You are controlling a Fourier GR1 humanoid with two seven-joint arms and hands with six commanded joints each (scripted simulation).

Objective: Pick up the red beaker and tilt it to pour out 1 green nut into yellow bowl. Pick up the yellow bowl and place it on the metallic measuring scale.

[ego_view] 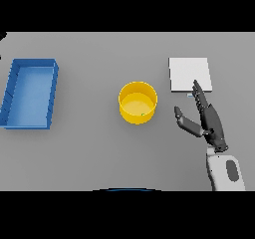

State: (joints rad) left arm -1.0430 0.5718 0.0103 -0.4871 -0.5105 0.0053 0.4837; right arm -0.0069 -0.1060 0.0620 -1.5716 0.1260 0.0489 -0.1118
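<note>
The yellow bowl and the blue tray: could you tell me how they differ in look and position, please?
The yellow bowl is round with tall walls; the blue tray is a long rectangle. The yellow bowl stands mid-table, near the right hand, while the blue tray lies far left. The yellow bowl holds a small green speck; the blue tray shows nothing inside. Both sit open-topped on the grey table.

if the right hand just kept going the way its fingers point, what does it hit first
Probably the scale: the right hand is open, fingers aimed up the view, tips already at the scale's near edge. Height is unclear, so it may pass above it. The bowl lies off to the side.
</note>
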